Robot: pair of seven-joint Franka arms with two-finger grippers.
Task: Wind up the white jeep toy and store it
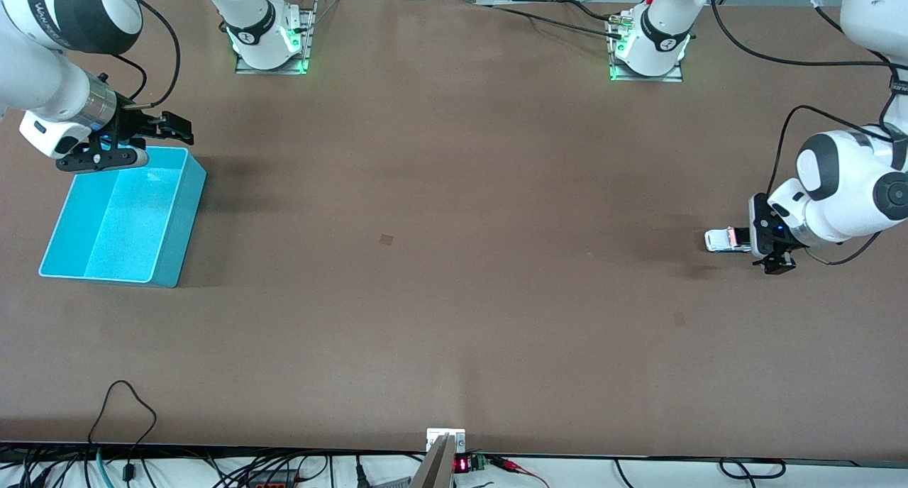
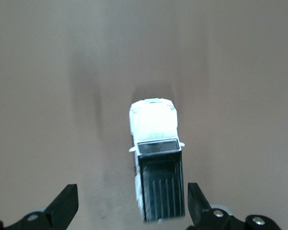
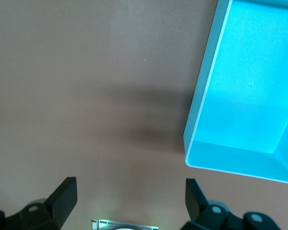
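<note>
While open, left gripper (image 2: 129, 211) above white jeep toy (image 2: 156, 163)

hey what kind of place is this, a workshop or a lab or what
Most likely a robotics lab: two arms are bolted to a brown table, cables run along its edge, and only a cyan bin and a white jeep toy are laid out.

The white jeep toy (image 2: 154, 158) is seen on the brown worktop (image 2: 48, 86), its black rear roof panel lying below the spread fingers (image 2: 65, 206) of the left claw (image 2: 132, 208)
</note>
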